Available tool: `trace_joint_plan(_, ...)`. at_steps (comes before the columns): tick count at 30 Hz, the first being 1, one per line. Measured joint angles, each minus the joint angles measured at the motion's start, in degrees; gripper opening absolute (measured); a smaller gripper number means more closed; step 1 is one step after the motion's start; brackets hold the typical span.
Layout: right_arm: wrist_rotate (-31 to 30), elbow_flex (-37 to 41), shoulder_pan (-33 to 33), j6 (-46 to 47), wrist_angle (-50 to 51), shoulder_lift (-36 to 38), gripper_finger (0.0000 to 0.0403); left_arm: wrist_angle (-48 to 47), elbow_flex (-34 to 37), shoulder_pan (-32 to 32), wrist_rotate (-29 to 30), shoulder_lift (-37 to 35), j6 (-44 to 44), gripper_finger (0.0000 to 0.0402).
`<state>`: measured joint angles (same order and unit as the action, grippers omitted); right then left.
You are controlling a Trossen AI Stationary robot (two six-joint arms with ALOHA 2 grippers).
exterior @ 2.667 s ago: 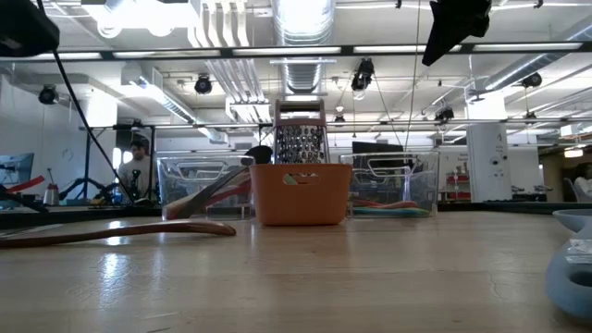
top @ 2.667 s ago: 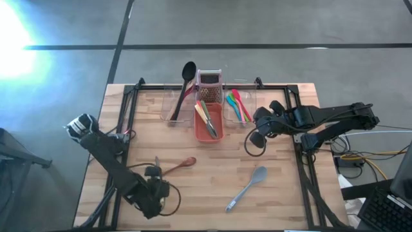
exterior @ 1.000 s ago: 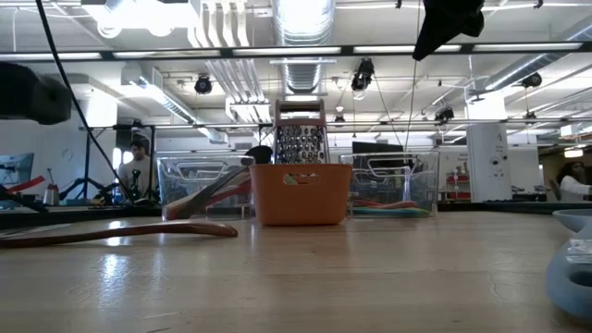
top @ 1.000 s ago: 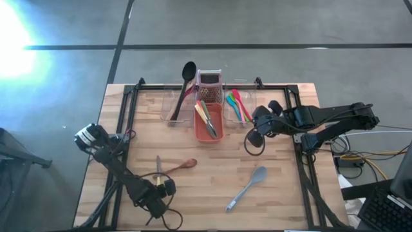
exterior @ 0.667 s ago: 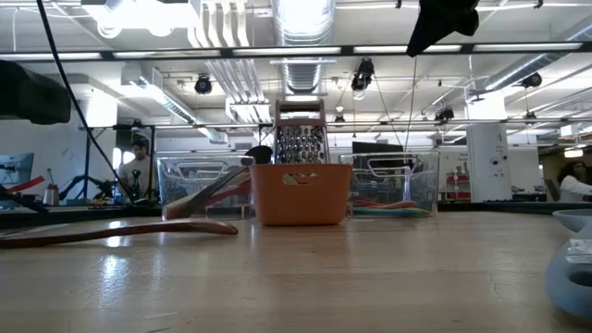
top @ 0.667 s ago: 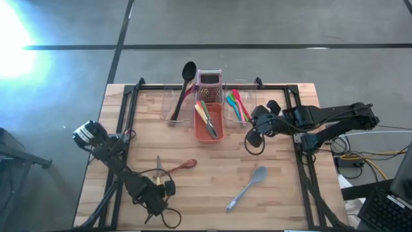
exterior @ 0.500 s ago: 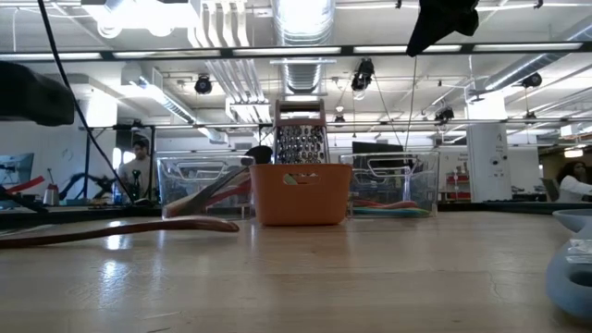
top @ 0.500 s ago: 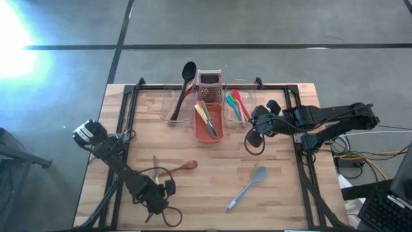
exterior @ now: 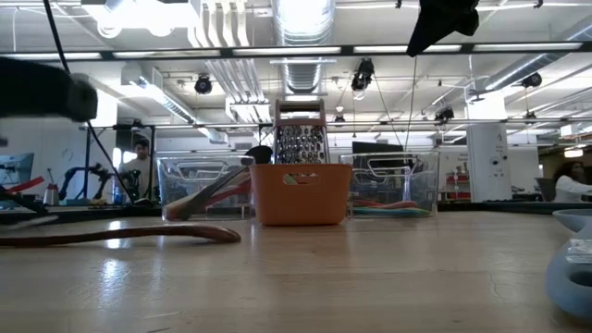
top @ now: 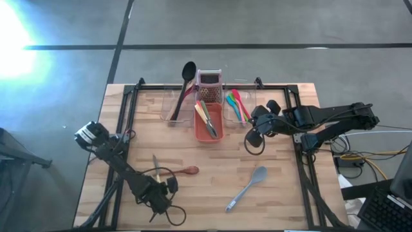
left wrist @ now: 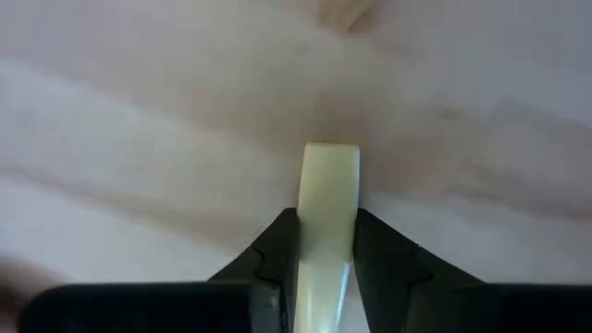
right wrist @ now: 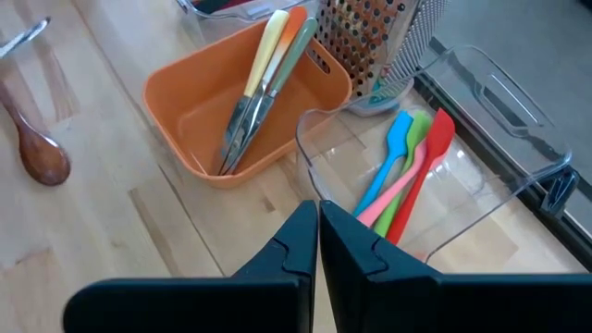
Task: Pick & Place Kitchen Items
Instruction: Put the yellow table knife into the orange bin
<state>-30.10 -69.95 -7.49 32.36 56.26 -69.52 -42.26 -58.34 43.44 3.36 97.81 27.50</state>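
The left hand sits low near the front left part of the surface. Its fingers are clamped on the pale handle of a knife. The knife lies flat, and right beside it is a wooden spoon with its bowl pointing to the right. A dark cable loops on the wood around this hand.

Toward the front right lies a grey spoon, alone with lots of bare wood around it.

Along the back edge stand three tubs in a row. The orange tub in the middle holds knives with yellow and green handles. A metal grater stands just behind it. The clear tub on the left holds a black ladle that sticks out over the back edge. The clear tub on the right holds blue, green, pink and red spatulas.

The right hand waits near the right clear tub, fingers pressed together on nothing. Only its wrist view shows the spatulas clearly. In the low view the tubs block the back of the surface, and a person shows far behind.
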Motion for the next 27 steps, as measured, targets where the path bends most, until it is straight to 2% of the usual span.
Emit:
trace_joint_plan(16, 0.10, 0.00, 0.00, 0.24, 0.01, 0.00, 0.0008, -11.36, -8.20, -0.26, 9.85, -3.08, -8.14, 0.0082)
trace_joint_plan(20, 0.14, 0.00, -0.02, 0.24, 0.01, 0.00, 0.0008, -11.84, -8.55, -0.31, 15.16, -4.64, -11.19, 0.0082)
trace_joint_plan(27, 0.21, 0.00, -0.02, 0.29, -0.03, 0.00, 0.0008, -11.68, -8.55, -2.22, 27.74, -9.53, -19.84, 0.0082)
